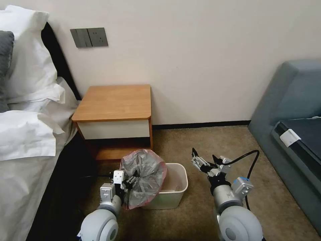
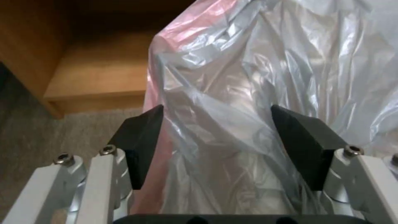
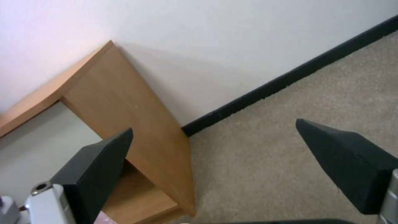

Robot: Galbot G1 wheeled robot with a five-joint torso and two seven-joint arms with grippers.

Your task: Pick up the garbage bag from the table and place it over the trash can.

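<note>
Garbage bag (image 1: 143, 175), crumpled and billowing, sits between the parted fingers of the left gripper (image 1: 131, 180) and drapes the trash can (image 1: 174, 190) rim at its nine o'clock, while the right gripper (image 1: 205, 160) hovers spread wide at three o'clock, holding nothing.

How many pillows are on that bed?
3 that I can see: a white pillow upright at the headboard, a grey pillow beside it, another white one lying nearer. More may be hidden.
</note>
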